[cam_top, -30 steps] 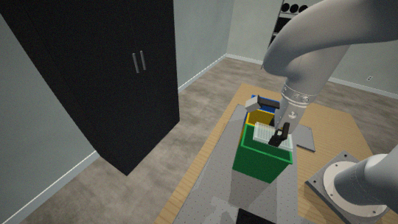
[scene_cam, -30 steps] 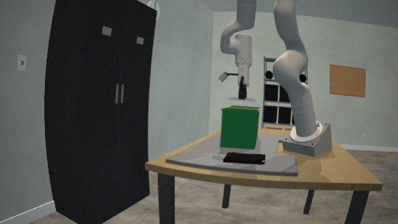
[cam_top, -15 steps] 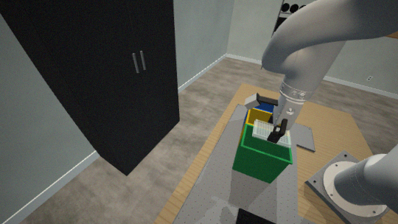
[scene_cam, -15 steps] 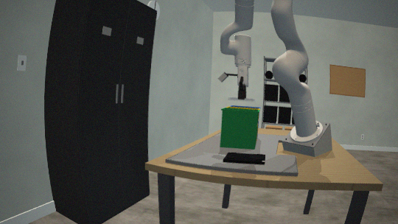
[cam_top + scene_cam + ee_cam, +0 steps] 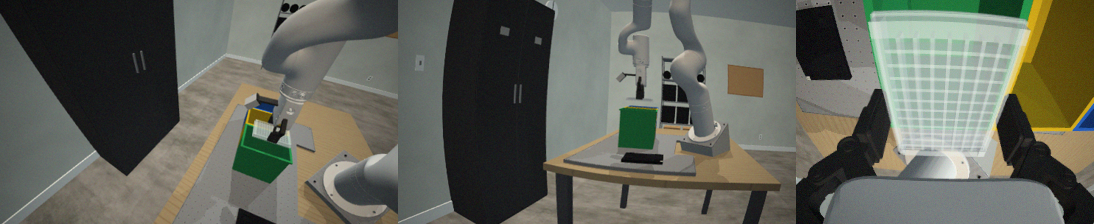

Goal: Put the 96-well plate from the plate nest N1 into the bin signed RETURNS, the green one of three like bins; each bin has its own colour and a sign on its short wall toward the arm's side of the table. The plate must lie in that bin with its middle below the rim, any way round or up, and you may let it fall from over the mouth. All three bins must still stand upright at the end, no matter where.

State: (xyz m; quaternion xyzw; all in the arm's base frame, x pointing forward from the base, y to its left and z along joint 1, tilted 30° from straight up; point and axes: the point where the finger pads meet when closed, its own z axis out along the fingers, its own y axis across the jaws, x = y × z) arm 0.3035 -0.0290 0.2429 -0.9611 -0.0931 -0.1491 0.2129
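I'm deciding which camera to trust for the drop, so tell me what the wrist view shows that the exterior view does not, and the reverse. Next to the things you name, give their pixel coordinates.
Only the wrist view: the grid of wells on the plate [image 5: 262,129] [image 5: 634,99] [image 5: 941,82], the gripper's [image 5: 277,133] [image 5: 640,98] [image 5: 945,131] fingers at both its sides, and the yellow bin's [image 5: 258,117] [image 5: 1056,65] inside.

Only the exterior view: the gap between the plate and the green bin's [image 5: 263,162] [image 5: 637,128] [image 5: 946,6] rim, and the black cabinet [image 5: 121,74] [image 5: 494,110].

Both: the plate, the gripper, the green bin and the black nest [image 5: 642,158] [image 5: 823,45].

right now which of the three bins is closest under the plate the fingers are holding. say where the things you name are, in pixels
The green bin [image 5: 262,163] [image 5: 637,128] [image 5: 946,6], at the end of the row nearest the black slab [image 5: 254,218] [image 5: 642,158] [image 5: 822,45]; the yellow one is in the middle, the blue one farthest.
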